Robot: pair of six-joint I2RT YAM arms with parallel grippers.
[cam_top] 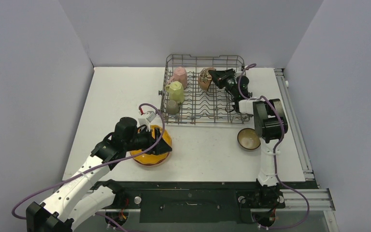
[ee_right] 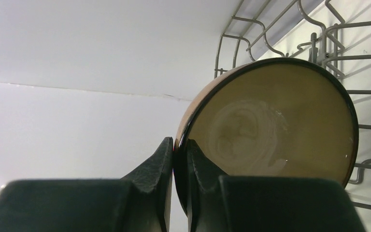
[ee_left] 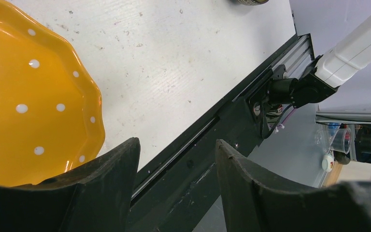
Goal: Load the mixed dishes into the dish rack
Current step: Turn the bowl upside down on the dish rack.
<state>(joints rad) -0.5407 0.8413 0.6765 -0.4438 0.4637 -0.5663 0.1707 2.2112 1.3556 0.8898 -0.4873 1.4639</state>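
From above, the dish rack [cam_top: 207, 104] is being shown at the desk's [cam_top: 121, 96] far edge, with a pink mug [cam_top: 179, 76], pale yellow mug [cam_top: 176, 91] and small grey-olive cup [cam_top: 172, 107] along its left side. In both the right wrist view and the top view the right hand [ee_right: 178, 145] is being shown clenched on the rim of a brown bowl [ee_right: 270, 125] inside the rack. The left hand [ee_left: 176, 150] is being held released over the orange plate [ee_left: 24, 96] near the front edge.
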